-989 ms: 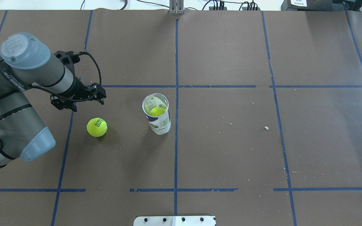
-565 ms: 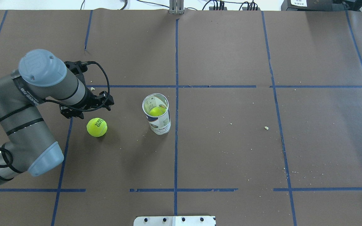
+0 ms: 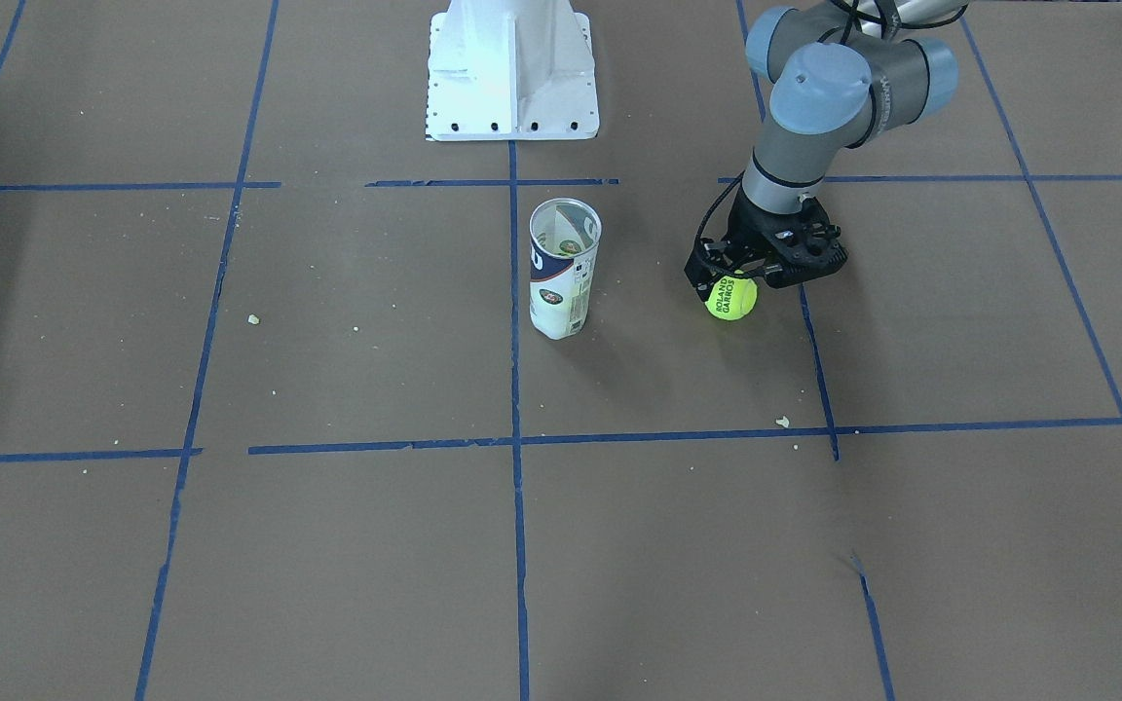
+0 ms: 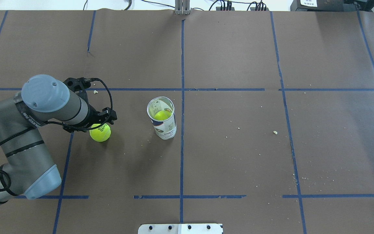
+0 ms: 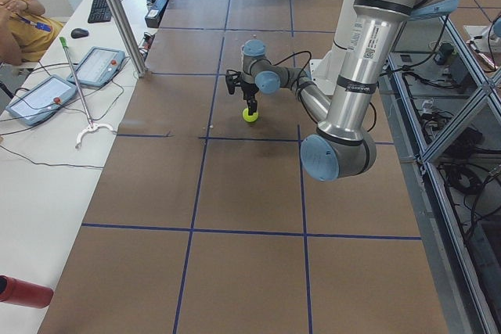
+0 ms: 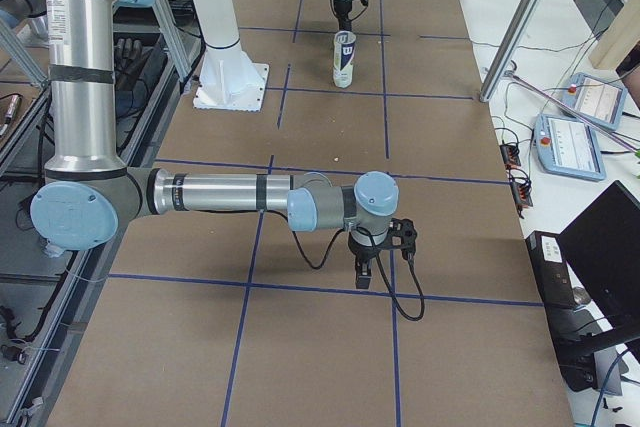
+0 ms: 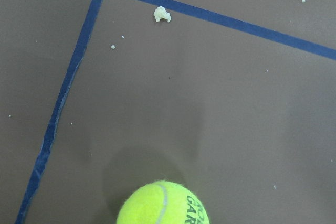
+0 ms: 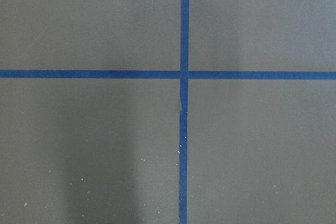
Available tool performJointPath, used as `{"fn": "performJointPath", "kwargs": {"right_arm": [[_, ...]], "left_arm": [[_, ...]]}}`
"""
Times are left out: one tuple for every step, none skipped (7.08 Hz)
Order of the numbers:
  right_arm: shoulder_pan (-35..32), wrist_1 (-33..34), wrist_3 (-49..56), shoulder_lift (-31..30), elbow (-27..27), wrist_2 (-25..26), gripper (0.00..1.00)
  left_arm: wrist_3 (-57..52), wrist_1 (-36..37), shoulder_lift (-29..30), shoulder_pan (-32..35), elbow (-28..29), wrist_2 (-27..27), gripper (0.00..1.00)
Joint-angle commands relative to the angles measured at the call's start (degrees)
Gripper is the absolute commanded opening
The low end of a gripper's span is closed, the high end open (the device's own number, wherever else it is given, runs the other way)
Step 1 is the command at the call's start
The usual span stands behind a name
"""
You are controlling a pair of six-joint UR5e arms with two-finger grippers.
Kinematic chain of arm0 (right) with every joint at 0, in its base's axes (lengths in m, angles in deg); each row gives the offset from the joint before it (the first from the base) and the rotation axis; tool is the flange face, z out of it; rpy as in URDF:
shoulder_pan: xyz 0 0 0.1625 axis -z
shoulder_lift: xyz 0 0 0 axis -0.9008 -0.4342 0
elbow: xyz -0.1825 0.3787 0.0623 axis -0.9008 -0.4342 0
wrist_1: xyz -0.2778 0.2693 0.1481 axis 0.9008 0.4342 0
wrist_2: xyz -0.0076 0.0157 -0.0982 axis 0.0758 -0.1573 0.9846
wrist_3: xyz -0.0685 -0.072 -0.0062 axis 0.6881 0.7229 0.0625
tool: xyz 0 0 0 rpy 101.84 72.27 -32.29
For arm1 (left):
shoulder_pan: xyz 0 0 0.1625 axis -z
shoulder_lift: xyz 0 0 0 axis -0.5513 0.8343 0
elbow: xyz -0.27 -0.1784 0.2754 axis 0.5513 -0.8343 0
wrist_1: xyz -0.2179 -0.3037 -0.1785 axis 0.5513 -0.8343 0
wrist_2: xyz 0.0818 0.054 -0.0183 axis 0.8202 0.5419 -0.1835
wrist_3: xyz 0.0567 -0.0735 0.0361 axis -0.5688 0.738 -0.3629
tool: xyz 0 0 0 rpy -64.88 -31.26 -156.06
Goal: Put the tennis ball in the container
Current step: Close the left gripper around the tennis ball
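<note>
The tennis ball lies on the brown paper, its dark lettering facing up. My left gripper hangs just above its back-left side, pointing down. Its fingers are open. In the left wrist view only the ball shows, at the bottom edge. The container stands upright a little to the right, and a second yellow-green ball rests inside it. My right gripper shows only in the exterior right view, low over the table far from both things.
The white metal pedestal base stands on the robot's side of the container. Blue tape lines cross the paper, with small crumbs scattered about. Monitors and cables lie on the operators' side table.
My left arm has swung toward the robot's side of the table and lowered, bringing the gripper from behind the ball to directly over its back edge. The ball and container have not moved.
</note>
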Motion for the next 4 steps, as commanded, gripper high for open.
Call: {"fn": "performJointPath", "kwargs": {"right_arm": [[0.0, 0.0, 0.0, 0.0, 0.0, 0.0, 1.00], [0.0, 0.0, 0.0, 0.0, 0.0, 0.0, 1.00], [0.0, 0.0, 0.0, 0.0, 0.0, 0.0, 1.00], [0.0, 0.0, 0.0, 0.0, 0.0, 0.0, 1.00]], "left_arm": [[-0.2, -0.4, -0.1, -0.9, 0.9, -0.2, 1.00], [-0.3, -0.6, -0.1, -1.1, 2.2, -0.2, 1.00], [-0.5, -2.9, 0.0, -1.1, 3.7, -0.2, 1.00], [-0.5, -3.7, 0.0, -1.1, 4.5, -0.2, 1.00]]}}
